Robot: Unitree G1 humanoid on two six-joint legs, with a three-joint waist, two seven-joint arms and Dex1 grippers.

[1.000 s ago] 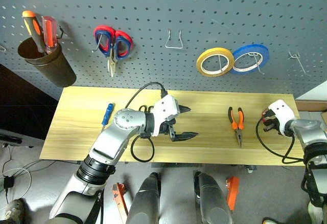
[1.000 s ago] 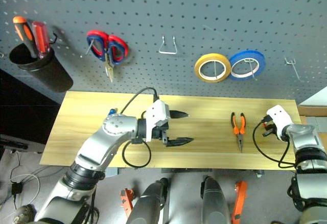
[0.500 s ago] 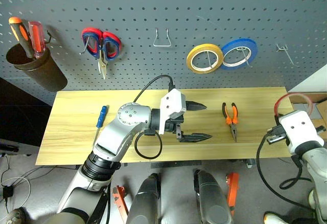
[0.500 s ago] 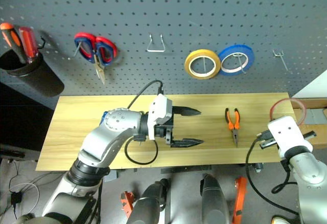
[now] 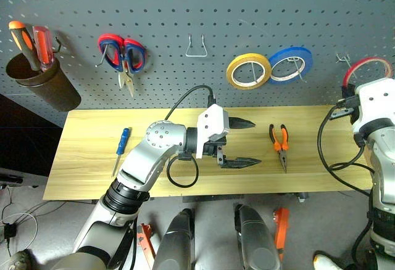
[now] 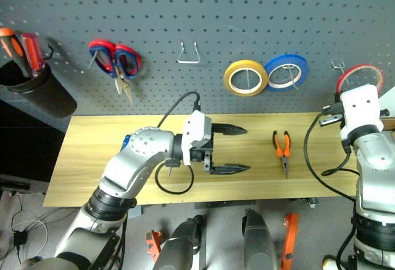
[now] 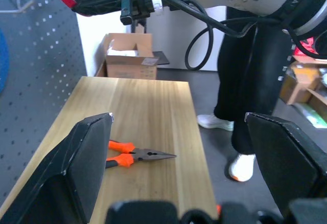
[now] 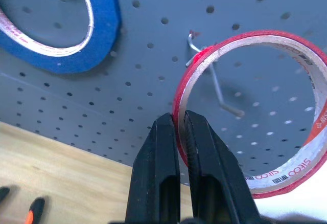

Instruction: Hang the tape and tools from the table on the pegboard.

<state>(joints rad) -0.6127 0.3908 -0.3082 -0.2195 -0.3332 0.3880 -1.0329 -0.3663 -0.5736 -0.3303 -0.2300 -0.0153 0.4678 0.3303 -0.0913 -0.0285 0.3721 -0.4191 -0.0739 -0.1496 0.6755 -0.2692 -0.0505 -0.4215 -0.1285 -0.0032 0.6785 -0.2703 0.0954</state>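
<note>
Red tape ring (image 8: 253, 111), judged light, thin and easily deformed, is pinched at its rim by the clamped right end effector (image 8: 181, 132) against the pegboard (image 5: 185, 11) hook (image 8: 214, 81), while the left end effector (image 5: 242, 142) is held spread above the counter (image 5: 92, 159).

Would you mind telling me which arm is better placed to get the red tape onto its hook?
The right. Its gripper is shut on the red tape, raised at the pegboard beside the bare hook. The left gripper hangs open over the table, mid-way along.
</note>
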